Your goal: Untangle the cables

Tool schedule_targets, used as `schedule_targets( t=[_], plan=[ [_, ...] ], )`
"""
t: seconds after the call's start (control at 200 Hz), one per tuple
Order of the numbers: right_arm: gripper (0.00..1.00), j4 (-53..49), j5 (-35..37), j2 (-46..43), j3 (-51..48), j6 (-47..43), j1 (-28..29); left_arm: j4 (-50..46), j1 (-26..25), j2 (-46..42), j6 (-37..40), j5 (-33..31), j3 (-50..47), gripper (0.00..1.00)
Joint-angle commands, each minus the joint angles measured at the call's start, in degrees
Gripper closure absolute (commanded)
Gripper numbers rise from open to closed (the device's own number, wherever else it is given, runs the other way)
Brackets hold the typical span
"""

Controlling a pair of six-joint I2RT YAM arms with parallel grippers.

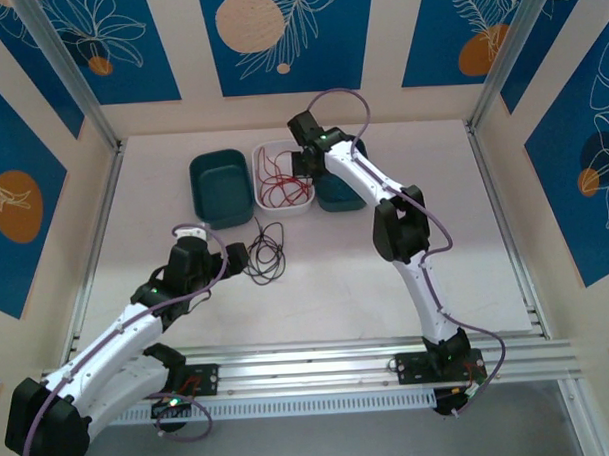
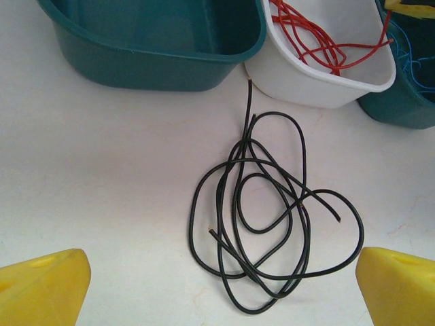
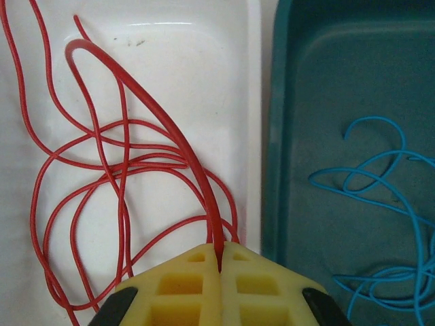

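The cables lie apart by colour. The black cable [image 2: 301, 202] sprawls in a loose, flat coil on the table [image 2: 102, 170], its long axis running toward the trays and one free end pointing at the gap between a teal tray [image 2: 149, 68] and the white tray [image 3: 204, 41]. The left gripper [image 2: 223, 285] hangs over it, jaws spread wide and holding nothing. The right gripper [image 3: 219, 261] pinches the red cable [image 3: 204, 190], which arcs up over the white tray. The blue cable [image 3: 374, 119] loops in a second teal tray [image 3: 306, 81].
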Motion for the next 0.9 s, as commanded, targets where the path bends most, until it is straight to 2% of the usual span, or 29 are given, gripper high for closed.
schedule_targets(
  t=[0.0, 0.23, 0.525, 0.75, 0.89],
  plan=[
    [1.0, -1.42, 0.44, 2.13, 2.68, -1.74, 0.97, -1.26, 0.64, -0.68, -0.95, 1.08, -0.21, 0.0],
    [1.0, -2.27, 0.83, 3.74, 4.31, -2.83, 1.18, -1.3, 0.68, -0.5, -1.05, 1.08, -0.15, 0.0],
    [0.7, -3.45, 1.63, 1.47, 6.16, -5.59, 2.22, -1.38, 0.63, -0.49, -1.16, 1.25, -0.14, 0.0],
    [0.61, -3.36, 2.82, -3.8, 5.08, -7.26, 4.11, -1.67, 0.63, -1.19, -1.24, 0.64, -0.33, 0.0],
    [0.48, -1.22, 3.6, -9.95, 0.31, -7.98, 5.88, -1.96, 0.63, -1.6, -1.64, 0.5, -0.25, 0.0]
  ],
)
